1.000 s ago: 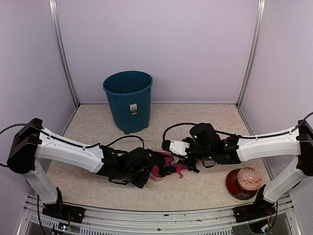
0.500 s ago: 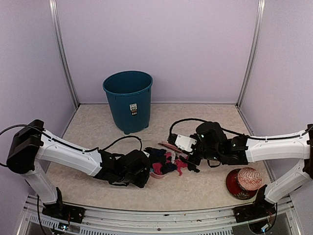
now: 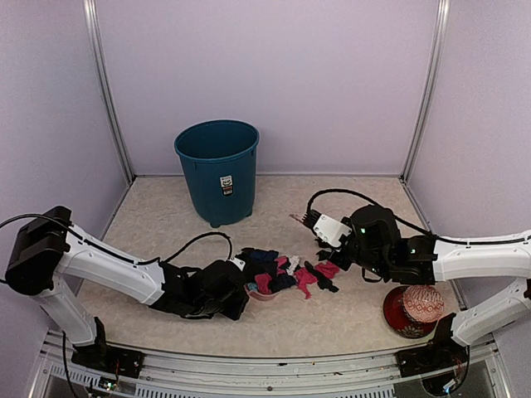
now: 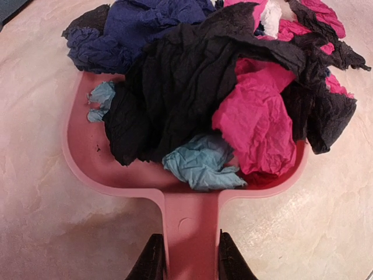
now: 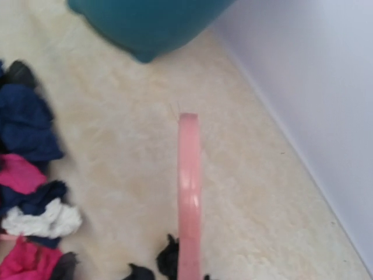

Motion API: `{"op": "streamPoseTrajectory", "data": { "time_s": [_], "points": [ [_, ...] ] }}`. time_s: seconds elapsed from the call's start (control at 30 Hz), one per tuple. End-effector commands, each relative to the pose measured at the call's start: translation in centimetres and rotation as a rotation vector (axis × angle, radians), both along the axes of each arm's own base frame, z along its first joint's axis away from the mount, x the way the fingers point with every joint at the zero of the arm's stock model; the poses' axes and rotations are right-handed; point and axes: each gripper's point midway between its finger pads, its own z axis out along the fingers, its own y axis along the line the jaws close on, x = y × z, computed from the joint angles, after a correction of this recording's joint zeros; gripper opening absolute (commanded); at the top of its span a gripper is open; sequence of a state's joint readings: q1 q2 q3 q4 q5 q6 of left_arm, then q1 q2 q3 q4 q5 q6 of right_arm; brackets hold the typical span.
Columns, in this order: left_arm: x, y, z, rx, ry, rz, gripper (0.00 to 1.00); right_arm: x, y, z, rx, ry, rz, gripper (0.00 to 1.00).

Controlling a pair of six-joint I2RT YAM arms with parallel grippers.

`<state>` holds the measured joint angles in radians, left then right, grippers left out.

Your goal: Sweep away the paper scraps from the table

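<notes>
Top view, table (image 3: 166,217): beige and marbled, with pale lilac walls.
Top view, paper scraps (image 3: 286,274): pink, black and navy heap near the centre, its near-left part lying in a pink dustpan (image 3: 259,293).
Top view, left gripper (image 3: 241,290): at 9 o'clock of the heap, low on the table.
Top view, right gripper (image 3: 325,245): at 2 o'clock of the heap, mostly hidden under its camera housing.
Top view, others: teal bin (image 3: 217,170) at 11 o'clock, red patterned ball (image 3: 419,308) at 4 o'clock.
Left wrist view, left gripper (image 4: 189,262): fingers (image 4: 152,261) pinching the dustpan handle from both sides at 6 o'clock.
Left wrist view, paper scraps (image 4: 192,76): piled in the pan, light blue nearest the handle, spilling past the far lip.
Right wrist view, brush (image 5: 189,186): pink handle rising from 6 o'clock.
Right wrist view, right gripper: fingers out of frame; pressed together, seemingly on the brush.
Right wrist view, paper scraps (image 5: 26,128): on the table at 9 o'clock.
</notes>
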<state>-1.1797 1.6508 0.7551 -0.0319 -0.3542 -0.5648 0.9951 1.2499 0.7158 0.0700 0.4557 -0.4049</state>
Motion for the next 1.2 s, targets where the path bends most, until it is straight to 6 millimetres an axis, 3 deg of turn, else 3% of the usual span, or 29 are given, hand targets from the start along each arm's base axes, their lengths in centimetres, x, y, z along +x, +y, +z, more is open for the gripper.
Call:
{"op": "streamPoseTrajectory", "data": {
  "time_s": [0.0, 0.4, 0.67, 1.17],
  "points": [
    [0.1, 2.3, -0.7, 0.060, -0.001, 0.046, 0.00, 0.4, -0.8, 2.8, 0.098, -0.077, -0.062, 0.00],
    [1.0, 2.0, 3.8, 0.021, -0.070, 0.057, 0.00, 1.3, -3.8, 4.2, 0.259, -0.080, -0.162, 0.00],
    [1.6, 1.8, 7.4, -0.007, -0.114, 0.062, 0.00, 2.0, -5.8, 3.5, 0.366, -0.034, -0.213, 0.00],
    [3.1, -0.2, 16.4, -0.086, -0.178, 0.016, 0.00, 3.4, -9.3, 2.1, 0.535, 0.039, -0.323, 0.00]
  ]
}}
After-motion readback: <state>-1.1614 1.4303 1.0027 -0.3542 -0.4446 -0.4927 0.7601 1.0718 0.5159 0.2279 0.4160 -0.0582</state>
